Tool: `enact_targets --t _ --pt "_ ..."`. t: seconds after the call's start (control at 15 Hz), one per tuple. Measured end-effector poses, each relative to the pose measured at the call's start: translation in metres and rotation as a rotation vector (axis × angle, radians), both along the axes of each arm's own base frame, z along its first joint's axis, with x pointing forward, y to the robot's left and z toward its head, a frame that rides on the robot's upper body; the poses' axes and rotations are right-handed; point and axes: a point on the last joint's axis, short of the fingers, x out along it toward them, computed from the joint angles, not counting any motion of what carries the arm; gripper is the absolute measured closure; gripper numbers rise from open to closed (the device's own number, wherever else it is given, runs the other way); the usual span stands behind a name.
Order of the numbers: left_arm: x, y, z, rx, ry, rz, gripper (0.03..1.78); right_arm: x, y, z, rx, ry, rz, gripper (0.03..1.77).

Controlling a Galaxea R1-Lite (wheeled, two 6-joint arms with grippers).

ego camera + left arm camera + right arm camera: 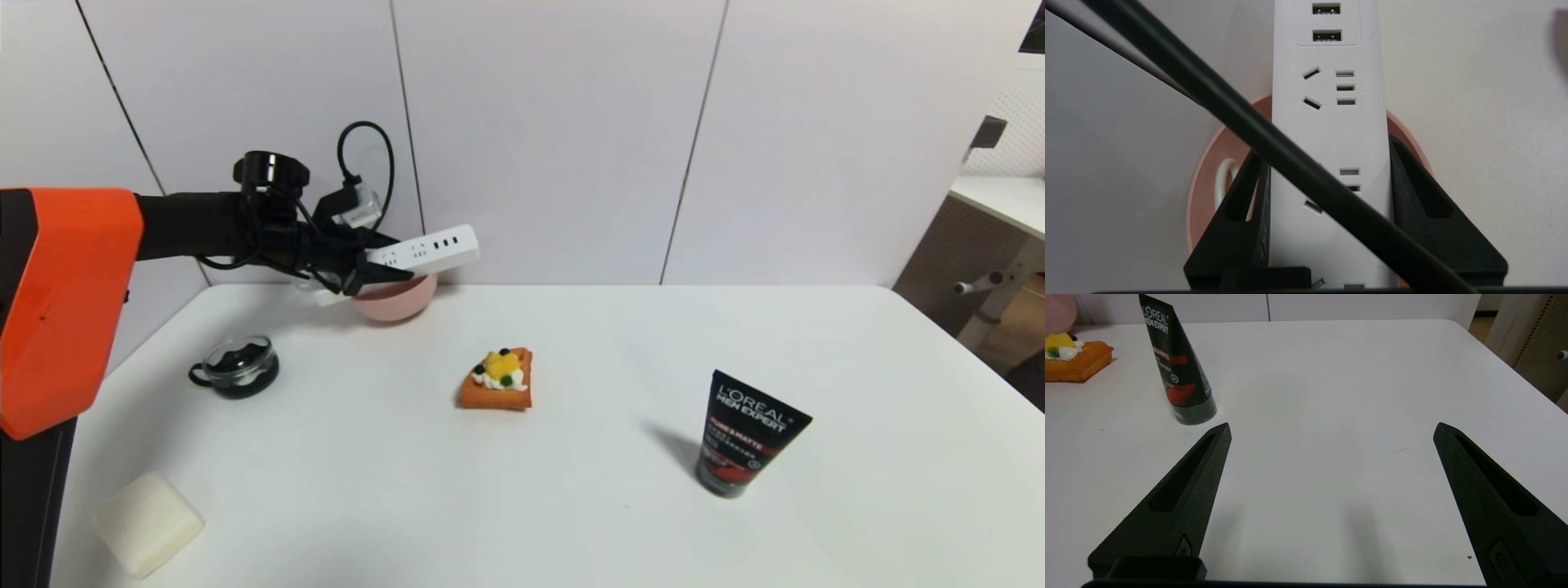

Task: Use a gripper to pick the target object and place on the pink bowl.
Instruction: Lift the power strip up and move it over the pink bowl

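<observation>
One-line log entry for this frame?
left gripper: shut on power strip | over pink bowl | not released | right gripper: open, idle

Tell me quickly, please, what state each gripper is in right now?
Left gripper: shut on the power strip, held over the pink bowl.
Right gripper: open, holding nothing, above the table.

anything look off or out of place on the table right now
Nothing is spilled or damaged. The one oddity: the power strip, clamped in the left claw, is longer than the pink bowl is wide, so it overhangs the rim on the far side. The face wash tube stands on its cap.
</observation>
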Motion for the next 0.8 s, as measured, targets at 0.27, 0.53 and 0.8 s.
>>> enact_targets --t 0.27,0.53,0.8 --pt "0.001 0.003 -0.002 0.006 0.002 0.016 0.89 0.000 0.000 0.000 0.000 0.000 0.000 0.09" --pt "0.002 0.003 0.000 0.009 -0.006 0.021 0.57 0.000 0.000 0.000 0.000 0.000 0.001 0.09" --pt "-0.004 0.004 0.013 0.015 -0.033 0.033 0.39 0.000 0.000 0.000 0.000 0.000 0.000 0.09"
